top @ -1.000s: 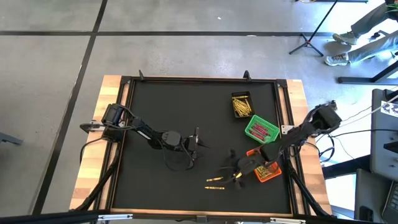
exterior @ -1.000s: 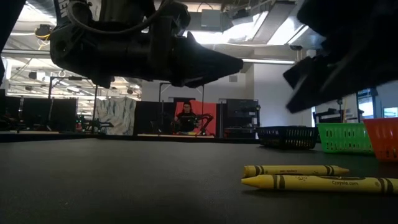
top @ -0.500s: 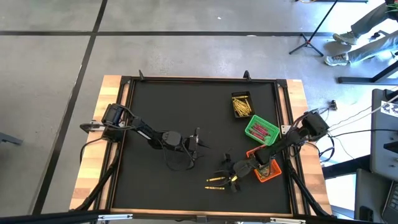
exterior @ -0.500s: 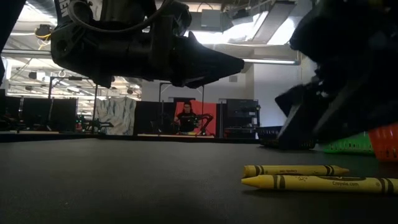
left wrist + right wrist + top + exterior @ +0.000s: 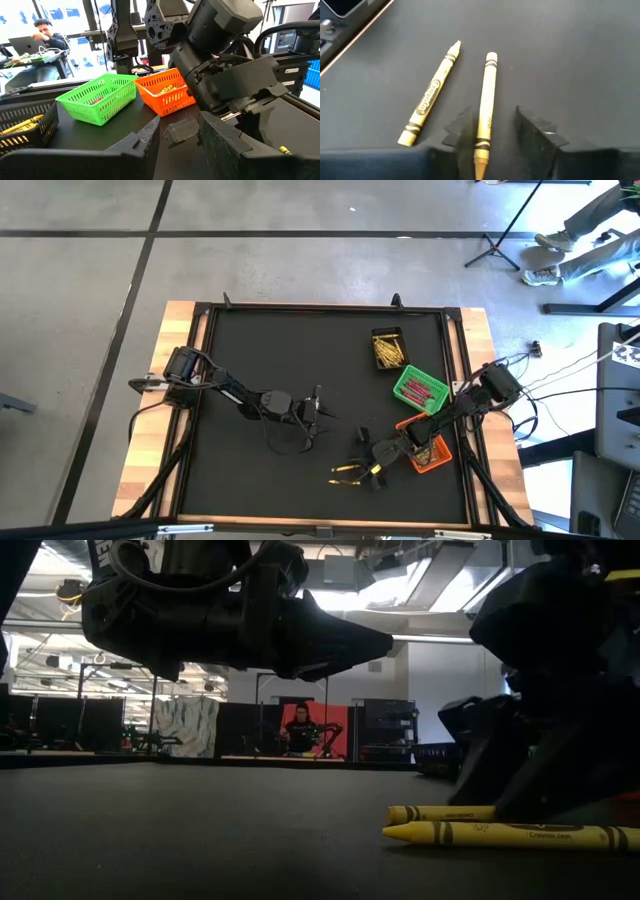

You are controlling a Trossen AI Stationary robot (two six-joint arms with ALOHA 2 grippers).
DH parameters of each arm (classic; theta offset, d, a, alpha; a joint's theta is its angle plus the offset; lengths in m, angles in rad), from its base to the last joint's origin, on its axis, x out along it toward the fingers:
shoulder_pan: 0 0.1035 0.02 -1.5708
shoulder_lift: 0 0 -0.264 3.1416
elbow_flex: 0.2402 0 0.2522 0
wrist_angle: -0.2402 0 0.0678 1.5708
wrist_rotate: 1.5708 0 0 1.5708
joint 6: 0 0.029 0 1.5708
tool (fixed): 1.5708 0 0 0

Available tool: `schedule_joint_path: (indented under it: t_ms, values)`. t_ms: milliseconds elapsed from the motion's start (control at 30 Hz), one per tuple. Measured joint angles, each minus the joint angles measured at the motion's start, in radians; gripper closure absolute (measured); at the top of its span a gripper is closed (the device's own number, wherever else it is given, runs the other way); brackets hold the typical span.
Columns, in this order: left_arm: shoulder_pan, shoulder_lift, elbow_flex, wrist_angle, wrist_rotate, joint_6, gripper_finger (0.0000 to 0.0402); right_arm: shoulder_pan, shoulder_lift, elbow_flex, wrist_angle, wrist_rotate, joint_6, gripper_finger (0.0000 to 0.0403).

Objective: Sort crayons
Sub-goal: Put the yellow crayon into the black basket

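Two yellow crayons (image 5: 347,474) lie side by side on the black mat near the table's front edge. My right gripper (image 5: 493,119) is low over them, slanting down from the table's right, and is open. Its fingers (image 5: 462,132) stand on either side of the far crayon (image 5: 487,97), along its length. The near crayon (image 5: 431,96) lies free beside it, and shows all but its right end in the low view (image 5: 510,834). My left gripper (image 5: 316,408) hangs open and level above the mat's middle, holding nothing. My right gripper has the far crayon's end (image 5: 482,145) between its open fingers. One finger (image 5: 465,127) stands right beside that crayon, and I cannot tell whether it touches. The crayon lies flat on the mat.
Three small bins stand at the mat's right: a black one (image 5: 389,348) with yellow crayons, a green one (image 5: 420,388) with red ones, and an orange one (image 5: 430,455) under my right arm. A person sits far behind the table (image 5: 303,728).
My right gripper has come down toward the two crayons, moving a little toward the table's left and near edges, until its fingers reach the mat around the far crayon.
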Motion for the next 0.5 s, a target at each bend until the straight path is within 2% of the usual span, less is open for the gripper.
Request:
schedule_joint_path:
  t_ms: [333, 500]
  values:
    - [0.0, 0.0, 0.0, 0.0, 0.0, 0.0, 0.0279, 0.0, 0.0, 0.0, -0.029, 0.029, -0.031, 0.0367]
    - [0.0, 0.0, 0.0, 0.0, 0.0, 0.0, 0.0279, 0.0, -0.02, -0.001, -0.038, 0.018, -0.03, 0.0392]
